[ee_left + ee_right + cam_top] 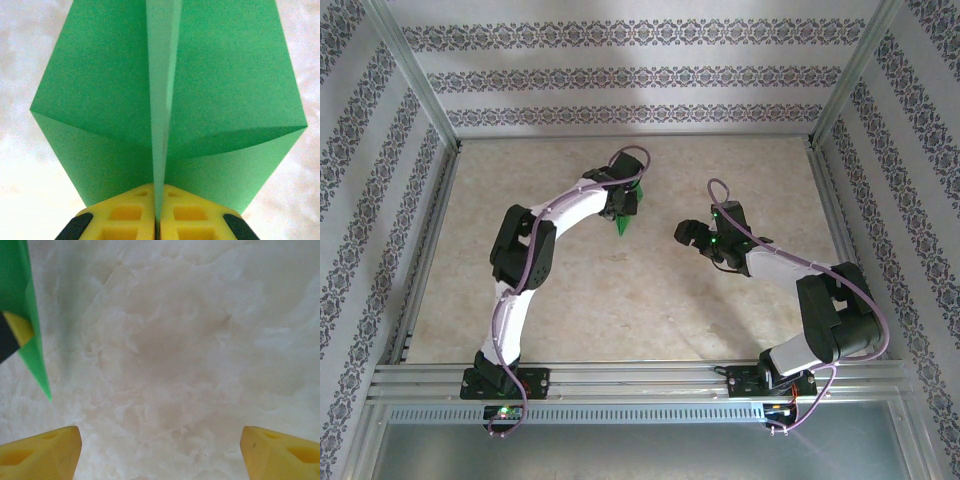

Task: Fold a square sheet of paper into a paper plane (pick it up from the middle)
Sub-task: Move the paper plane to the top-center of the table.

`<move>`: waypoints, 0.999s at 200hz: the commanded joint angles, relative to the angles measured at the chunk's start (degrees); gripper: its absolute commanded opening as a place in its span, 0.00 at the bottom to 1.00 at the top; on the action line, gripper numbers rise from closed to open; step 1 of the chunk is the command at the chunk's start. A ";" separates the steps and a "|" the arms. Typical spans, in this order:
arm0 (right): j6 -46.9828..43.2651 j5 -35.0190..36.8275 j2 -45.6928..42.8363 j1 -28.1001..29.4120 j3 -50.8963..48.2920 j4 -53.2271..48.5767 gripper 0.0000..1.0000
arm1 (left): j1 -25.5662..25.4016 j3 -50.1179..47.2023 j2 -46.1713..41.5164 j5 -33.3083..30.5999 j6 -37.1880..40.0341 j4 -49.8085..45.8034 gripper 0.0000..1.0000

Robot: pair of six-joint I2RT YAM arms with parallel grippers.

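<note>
Currently the paper plane (624, 222) is held above the bench (570, 310) by the left end effector (622, 205), left of the bench's middle and toward the far wall. In the overhead view the plane's bright green pointed end is seen sticking out below the dark body of that end effector, aimed toward the near edge.

From the left wrist camera the two yellow fingers (125, 215) are seen pressed together on the central fold of the plane. The fold stands up as a thin ridge between them. The creased wings spread to either side, each crossed by a slanting fold line. The paper is plain green throughout. The pale, marbled bench is seen blurred behind the wings.

The right end effector (686, 234) is held a little to the right of the plane, not touching it, with its fingers spread wide and nothing gripped. In the right wrist view its yellow fingertips (45, 450) are seen at the two lower corners, with bare bench between them. At the upper left edge of that view the plane's green tip is seen hanging down, with a piece of the left end effector's yellow and black finger against it. Whether the tip touches the bench cannot be told.

Purple cables (510, 330) are run along both arms, and the surrounding walls are covered in striped floral wallpaper (620, 78).
</note>
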 commanded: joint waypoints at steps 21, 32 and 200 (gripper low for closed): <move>-2.12 2.07 -2.45 -0.45 0.09 -2.21 0.85 | 0.72 11.73 7.78 -1.24 2.74 -9.00 0.09; -2.09 2.12 -2.51 -0.42 -0.03 -2.21 0.85 | 0.74 14.17 9.67 -1.03 2.44 -11.01 0.09; -0.91 1.18 -2.53 -0.37 -1.18 -1.66 0.85 | -0.04 17.70 16.80 -3.48 -4.58 -14.64 0.29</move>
